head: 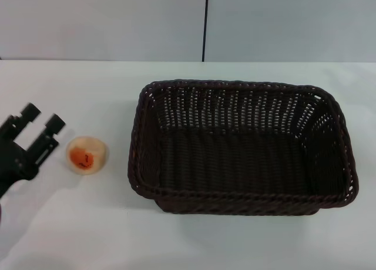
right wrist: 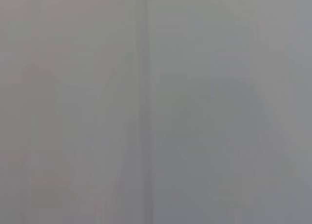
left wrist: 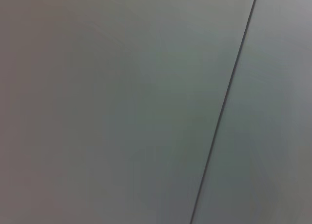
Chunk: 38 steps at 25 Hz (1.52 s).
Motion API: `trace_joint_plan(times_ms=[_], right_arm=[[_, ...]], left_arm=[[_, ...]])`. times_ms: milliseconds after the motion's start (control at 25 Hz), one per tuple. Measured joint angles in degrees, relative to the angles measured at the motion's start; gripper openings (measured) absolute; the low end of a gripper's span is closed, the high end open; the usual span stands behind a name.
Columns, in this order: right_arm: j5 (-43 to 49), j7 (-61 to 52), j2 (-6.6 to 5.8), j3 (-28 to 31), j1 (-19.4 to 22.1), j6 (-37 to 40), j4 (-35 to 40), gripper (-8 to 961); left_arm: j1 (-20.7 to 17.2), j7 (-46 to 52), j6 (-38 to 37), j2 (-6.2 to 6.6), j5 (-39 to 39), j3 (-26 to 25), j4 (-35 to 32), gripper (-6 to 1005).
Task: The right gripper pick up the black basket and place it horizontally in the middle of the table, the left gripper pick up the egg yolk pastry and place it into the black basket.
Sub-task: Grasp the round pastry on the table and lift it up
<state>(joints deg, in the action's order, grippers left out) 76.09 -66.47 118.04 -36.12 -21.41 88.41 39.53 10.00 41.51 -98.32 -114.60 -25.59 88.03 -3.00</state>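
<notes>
Nearest the lens, the black basket [head: 242, 145] sits lengthwise on the white bench [head: 88, 223], right of centre. Just beside its left wall lies the egg yolk pastry [head: 87, 155], orange patch upward. Left end effector [head: 36, 124] hovers close by, prongs spread, gripping nothing.

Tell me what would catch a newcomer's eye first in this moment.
The black basket dominates: it sits empty, lengthwise across the table, right of centre in the head view. Far smaller, the egg yolk pastry lies on the table to its left, apart from it. The left gripper reaches in at the left edge, jaws open, just short of the pastry; the right gripper is out of view.
</notes>
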Motion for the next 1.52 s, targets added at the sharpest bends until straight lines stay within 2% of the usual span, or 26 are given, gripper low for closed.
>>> trace_joint_plan(times_ms=[160,360,520,840,1400,1480,1520], right_arm=[[-1.7,1.9,-0.35,5.4,2.0,1.0,-8.8,404],[-1.9,2.0,0.13,10.1,4.3,1.4,-11.3,404],[-1.9,2.1,-0.27,11.8,5.0,1.1,-13.2,404],[-1.7,2.1,-0.51,11.7,4.7,1.0,-14.1,404],[-0.1,2.2,-0.53,11.3,2.8,0.7,-15.8,405],[0.0,2.3,-0.54,11.3,2.8,0.7,-15.8,405],[0.0,2.3,-0.54,11.3,2.8,0.7,-15.8,405]], left_arm=[[0.1,-3.4,4.8,-0.56,-1.0,0.0,0.2,541],[0.4,-5.2,8.6,-0.83,-2.5,0.0,0.2,535],[0.7,-6.1,12.3,-1.13,-4.4,0.0,-0.1,530],[0.9,-7.4,16.6,-2.3,-5.3,0.0,-0.2,520],[1.0,-7.6,19.2,-2.69,-5.4,-0.1,-0.4,503],[1.0,-8.7,19.3,-3.1,-5.0,-0.7,-0.5,500],[1.0,-9.1,19.3,-3.14,-5.0,-0.7,-0.5,471]])
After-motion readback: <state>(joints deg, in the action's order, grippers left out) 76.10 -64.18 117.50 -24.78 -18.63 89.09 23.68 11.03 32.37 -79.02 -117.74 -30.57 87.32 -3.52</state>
